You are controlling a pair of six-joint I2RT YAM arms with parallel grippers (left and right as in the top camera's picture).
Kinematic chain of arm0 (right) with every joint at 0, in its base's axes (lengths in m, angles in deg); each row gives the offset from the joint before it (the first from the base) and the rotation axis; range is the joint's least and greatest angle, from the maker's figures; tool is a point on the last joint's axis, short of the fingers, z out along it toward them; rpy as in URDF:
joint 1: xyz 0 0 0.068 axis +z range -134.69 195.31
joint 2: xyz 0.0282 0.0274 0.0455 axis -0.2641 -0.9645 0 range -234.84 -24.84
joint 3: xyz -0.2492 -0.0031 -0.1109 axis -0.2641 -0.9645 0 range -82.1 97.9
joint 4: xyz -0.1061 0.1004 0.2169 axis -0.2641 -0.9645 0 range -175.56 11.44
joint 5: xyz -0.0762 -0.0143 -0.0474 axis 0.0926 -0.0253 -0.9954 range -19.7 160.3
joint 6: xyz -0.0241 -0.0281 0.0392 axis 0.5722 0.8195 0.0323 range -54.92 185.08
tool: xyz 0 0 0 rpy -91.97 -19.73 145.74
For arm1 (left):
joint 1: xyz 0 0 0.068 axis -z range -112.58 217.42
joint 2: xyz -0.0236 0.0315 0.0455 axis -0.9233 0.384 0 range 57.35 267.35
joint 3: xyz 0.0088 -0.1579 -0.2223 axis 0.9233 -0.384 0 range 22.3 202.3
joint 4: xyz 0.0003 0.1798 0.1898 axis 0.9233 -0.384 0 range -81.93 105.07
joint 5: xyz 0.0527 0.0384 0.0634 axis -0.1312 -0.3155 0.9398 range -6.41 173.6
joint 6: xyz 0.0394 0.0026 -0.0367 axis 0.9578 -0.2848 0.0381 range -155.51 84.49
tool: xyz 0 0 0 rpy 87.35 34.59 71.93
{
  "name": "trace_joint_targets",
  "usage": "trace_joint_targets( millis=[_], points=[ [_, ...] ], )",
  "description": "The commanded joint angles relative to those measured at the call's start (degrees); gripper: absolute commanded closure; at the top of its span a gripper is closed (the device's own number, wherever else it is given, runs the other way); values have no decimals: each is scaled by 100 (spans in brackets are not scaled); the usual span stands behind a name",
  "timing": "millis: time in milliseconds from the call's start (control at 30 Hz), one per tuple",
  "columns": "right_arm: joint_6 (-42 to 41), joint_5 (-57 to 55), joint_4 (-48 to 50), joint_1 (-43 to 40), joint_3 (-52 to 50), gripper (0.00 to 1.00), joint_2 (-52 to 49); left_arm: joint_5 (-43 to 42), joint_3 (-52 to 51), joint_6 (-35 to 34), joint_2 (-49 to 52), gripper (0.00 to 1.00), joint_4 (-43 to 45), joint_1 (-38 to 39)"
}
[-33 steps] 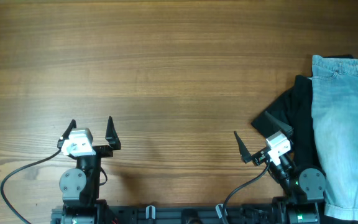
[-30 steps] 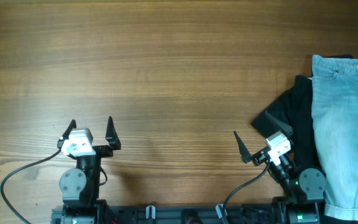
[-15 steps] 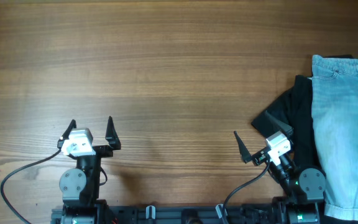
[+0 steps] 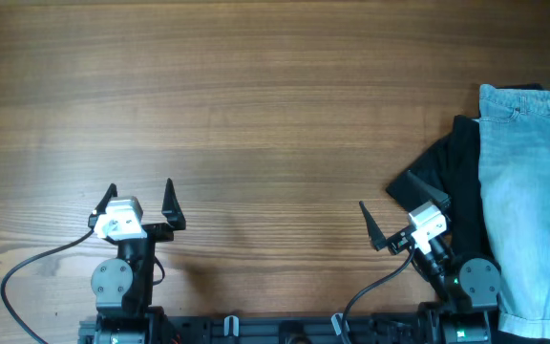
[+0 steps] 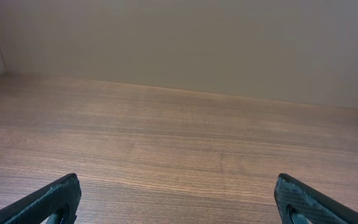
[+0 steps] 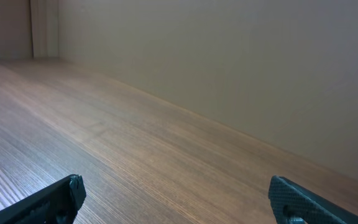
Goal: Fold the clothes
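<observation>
The light-blue denim shorts (image 4: 531, 201) lie flat at the right edge of the table, waistband at the far end, a cuffed hem near the front. They rest on a black garment (image 4: 452, 172). My right gripper (image 4: 390, 218) is open and empty, just left of the black garment, near the front edge. My left gripper (image 4: 139, 199) is open and empty at the front left, far from the shorts. The left wrist view shows open jaws (image 5: 178, 198) over bare wood. The right wrist view shows open jaws (image 6: 178, 198) over bare wood. Neither wrist view shows the shorts.
The wooden table (image 4: 256, 115) stretches left and back from the clothes. Arm bases and a black cable (image 4: 27, 272) sit along the front edge. A plain wall (image 5: 179, 37) stands behind the table's far edge.
</observation>
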Motion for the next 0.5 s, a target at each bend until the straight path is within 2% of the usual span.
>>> trace_joint_targets(
  millis=[0,367,467],
  points=[
    [-105,26,-9,13,-7,0,46,-68,-33,-74,-52,0,-2,31],
    [-105,26,-9,13,-7,0,46,-66,-33,-72,-52,0,15,31],
    [-103,28,380,13,-7,0,46,-256,-33,-76,-52,0,-4,33]
  ],
)
